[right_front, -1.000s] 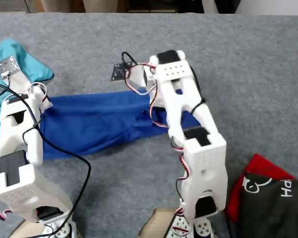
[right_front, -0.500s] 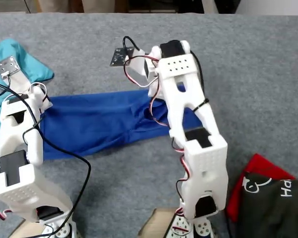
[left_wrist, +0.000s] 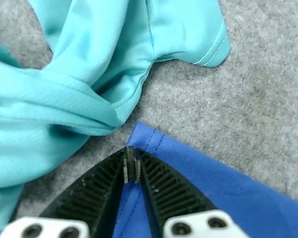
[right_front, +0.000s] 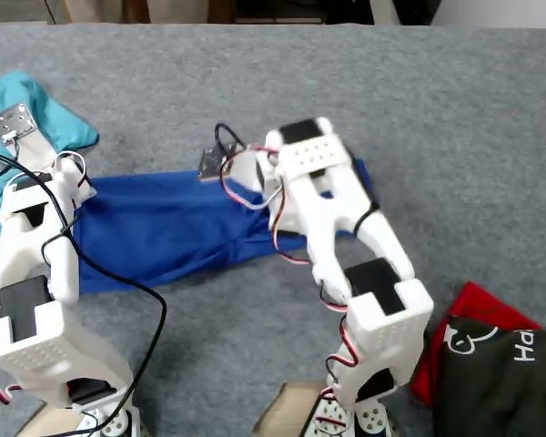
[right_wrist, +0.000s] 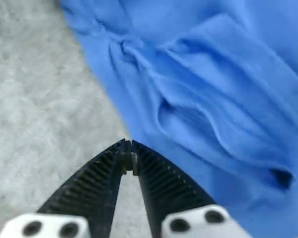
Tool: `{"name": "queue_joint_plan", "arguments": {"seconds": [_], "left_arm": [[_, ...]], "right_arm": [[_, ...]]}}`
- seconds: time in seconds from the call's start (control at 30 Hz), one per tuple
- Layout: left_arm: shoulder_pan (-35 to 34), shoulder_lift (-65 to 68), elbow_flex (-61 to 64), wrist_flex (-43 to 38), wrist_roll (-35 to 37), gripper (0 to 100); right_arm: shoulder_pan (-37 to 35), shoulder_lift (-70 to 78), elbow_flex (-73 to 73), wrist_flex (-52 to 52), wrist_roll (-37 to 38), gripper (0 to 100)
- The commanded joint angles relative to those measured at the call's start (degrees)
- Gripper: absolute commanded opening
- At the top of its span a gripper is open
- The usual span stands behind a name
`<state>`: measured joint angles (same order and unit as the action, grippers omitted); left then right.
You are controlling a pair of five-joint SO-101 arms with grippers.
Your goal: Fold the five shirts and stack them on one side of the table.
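At the left-centre of the grey surface [right_front: 455,118]: blue shirt [right_front: 164,228], one item, spread as a long rumpled band.

- Position: between the two arms, left end just beside the teal shirt [right_front: 36,109], right end under the right arm.
- Long axis: runs left to right, with the left end slightly nearer and the right end slightly farther. A stitched hem corner marks the left end. Collar and sleeves cannot be made out, so which end is the top cannot be told.
- Left pincer [left_wrist: 131,166]: clenched over that hem corner, with no blue cloth seen between the tips.
- Right pincer [right_wrist: 128,157]: clenched, tips at the shirt's edge among deep creases. Whether cloth is actually pinched cannot be told.
- Step in hand, as judged: folding the blue shirt across its length.
- Handling notes:
  - The left end should hold firm as an anchor.
  - The right end should carry its edge low and level toward the left, so that edge meets edge.
  - The cloth is limp and already wrinkled, so light tension between the arms would flatten it before release.
  - Avoid dragging it onto the teal shirt.
- Adjacent stock: teal shirt, bunched at the far left; red shirt [right_front: 473,305] and dark shirt [right_front: 491,373], heaped together at the near right, well apart.
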<state>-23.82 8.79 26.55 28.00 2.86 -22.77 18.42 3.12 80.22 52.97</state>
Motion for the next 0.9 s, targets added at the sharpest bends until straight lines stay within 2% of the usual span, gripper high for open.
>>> {"name": "queue_joint_plan", "arguments": {"seconds": [0.0, 0.27, 0.47, 0.77, 0.87], "left_arm": [[-0.4, -2.9, -0.4, -1.0, 0.0, 2], [-0.4, -2.9, -0.4, -1.0, 0.0, 2], [-0.4, -2.9, -0.4, -1.0, 0.0, 2], [-0.4, -2.9, -0.4, -1.0, 0.1, 2], [-0.4, -2.9, -0.4, -1.0, 0.2, 2]], "right_arm": [[-1.8, -2.9, 1.7, -6.8, -0.2, 0.4], [-2.7, 2.7, -9.5, -12.6, -0.3, 0.5], [-2.9, 8.0, -18.5, -12.7, -0.4, 0.5], [-3.5, 19.6, -27.8, -12.2, -5.3, 0.5], [-1.9, 18.3, -34.3, -7.2, -8.7, 0.5]]}}
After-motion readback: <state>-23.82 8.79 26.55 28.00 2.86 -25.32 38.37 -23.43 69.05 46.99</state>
